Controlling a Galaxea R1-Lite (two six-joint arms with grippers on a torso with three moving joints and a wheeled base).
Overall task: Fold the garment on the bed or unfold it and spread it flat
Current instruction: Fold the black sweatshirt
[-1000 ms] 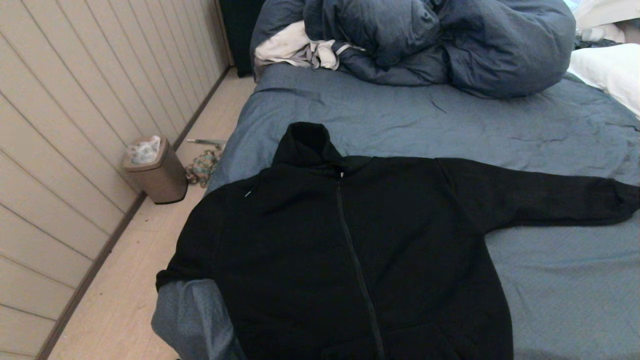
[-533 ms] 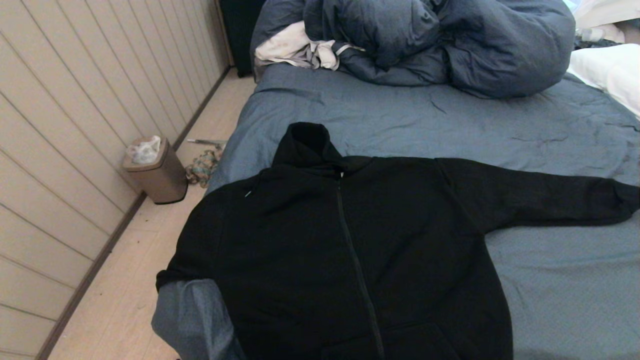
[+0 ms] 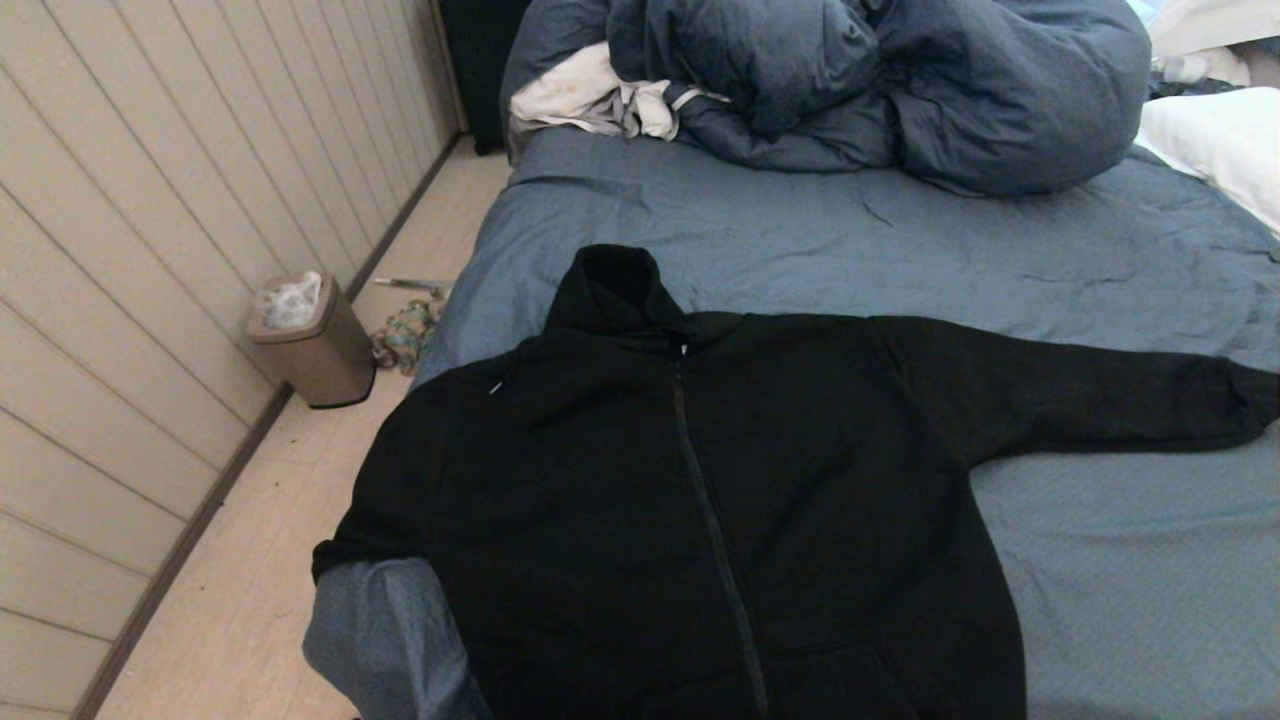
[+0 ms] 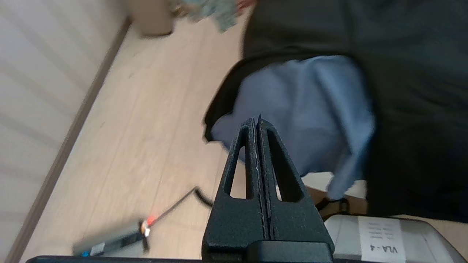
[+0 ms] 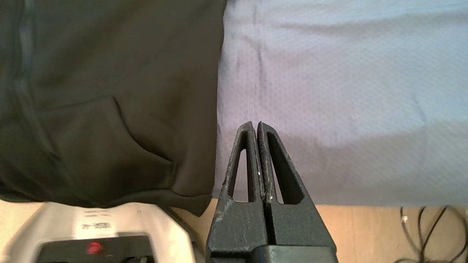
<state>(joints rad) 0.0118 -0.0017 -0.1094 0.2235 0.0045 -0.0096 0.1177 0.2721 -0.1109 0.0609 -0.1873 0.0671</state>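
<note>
The garment (image 3: pixel 700 480), a black zip-front hooded sweatshirt, lies front-up on the bed (image 3: pixel 1100 560). Its hood points to the far side, one sleeve stretches out to the right, and the other sleeve hangs over the bed's left edge. Neither gripper shows in the head view. My left gripper (image 4: pixel 256 122) is shut and empty, held in the air off the bed's near-left corner, close to the hanging sleeve (image 4: pixel 219 106). My right gripper (image 5: pixel 255 126) is shut and empty too, hovering by the bed's near edge just right of the garment's hem (image 5: pixel 190 175).
A puffy dark blue duvet (image 3: pixel 880 80) and a white-grey cloth (image 3: pixel 590 95) are heaped at the bed's far end. A small bin (image 3: pixel 315 345) and a crumpled item stand on the wooden floor (image 3: pixel 250 600) by the panelled wall at left. White bedding (image 3: pixel 1220 140) lies far right.
</note>
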